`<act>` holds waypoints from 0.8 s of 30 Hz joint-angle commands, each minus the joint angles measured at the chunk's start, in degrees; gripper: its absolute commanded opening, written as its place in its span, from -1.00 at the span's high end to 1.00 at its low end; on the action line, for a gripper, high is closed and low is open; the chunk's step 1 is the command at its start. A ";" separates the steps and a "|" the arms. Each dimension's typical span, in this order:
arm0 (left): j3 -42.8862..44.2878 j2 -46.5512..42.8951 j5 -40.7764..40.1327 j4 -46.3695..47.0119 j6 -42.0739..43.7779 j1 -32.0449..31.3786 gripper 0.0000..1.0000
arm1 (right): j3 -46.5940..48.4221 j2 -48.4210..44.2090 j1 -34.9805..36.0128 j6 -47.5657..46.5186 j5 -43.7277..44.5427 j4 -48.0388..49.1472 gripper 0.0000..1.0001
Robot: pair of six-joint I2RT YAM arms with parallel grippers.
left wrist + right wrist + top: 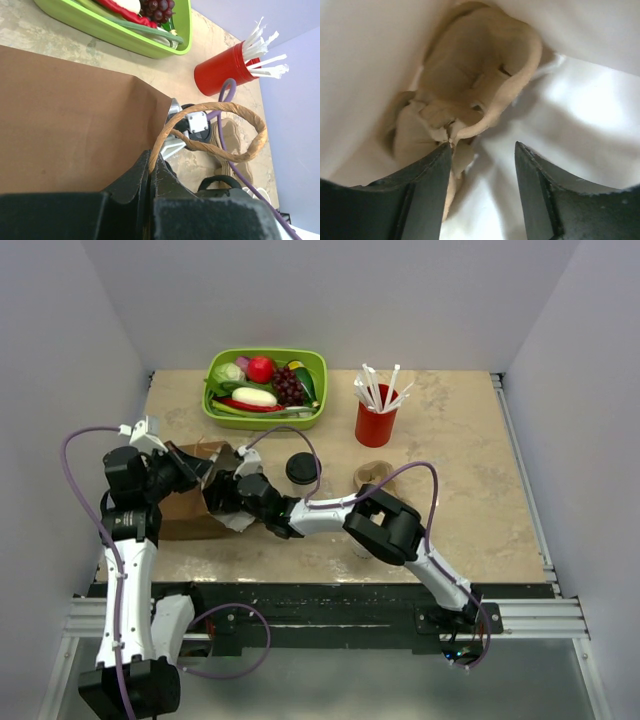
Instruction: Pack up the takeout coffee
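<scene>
Left gripper (151, 167) pinched closed — right gripper (482, 149) spread apart; right arm (385, 525) reaches across toward left arm (130, 540).

Even, soft overhead light, faint shadows; right wrist view washed-out and blurred, black fingers (427, 200) soft at bottom.

White links (133, 585), black joints (385, 525), purple cables (88, 430).
</scene>
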 commanded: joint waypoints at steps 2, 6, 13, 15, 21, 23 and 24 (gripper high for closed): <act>0.18 1.72 5.83 6.04 -2.20 0.32 1.00 | 4.22 2.64 0.29 2.19 -0.76 1.66 0.00; 1.94 2.69 5.58 3.76 -0.28 0.32 1.00 | 3.34 2.21 0.20 2.37 -0.15 1.57 0.31; 3.35 2.07 5.84 1.39 1.92 0.32 1.00 | 0.36 0.63 0.11 1.66 1.34 4.11 1.00; 3.44 1.02 5.84 0.86 2.45 0.32 1.00 | -1.66 0.71 -0.15 1.66 -0.14 8.84 1.00; 3.09 0.23 7.15 -0.73 3.86 0.32 1.00 | -8.17 -0.34 -0.50 0.44 -0.42 24.88 1.00; 2.82 0.23 8.30 -0.46 3.60 0.32 1.00 | -7.47 -0.17 -0.50 -0.45 -0.15 23.21 0.99; 2.82 0.23 8.47 -0.29 3.51 0.32 1.00 | -6.77 0.01 -0.50 -0.27 0.37 21.02 0.83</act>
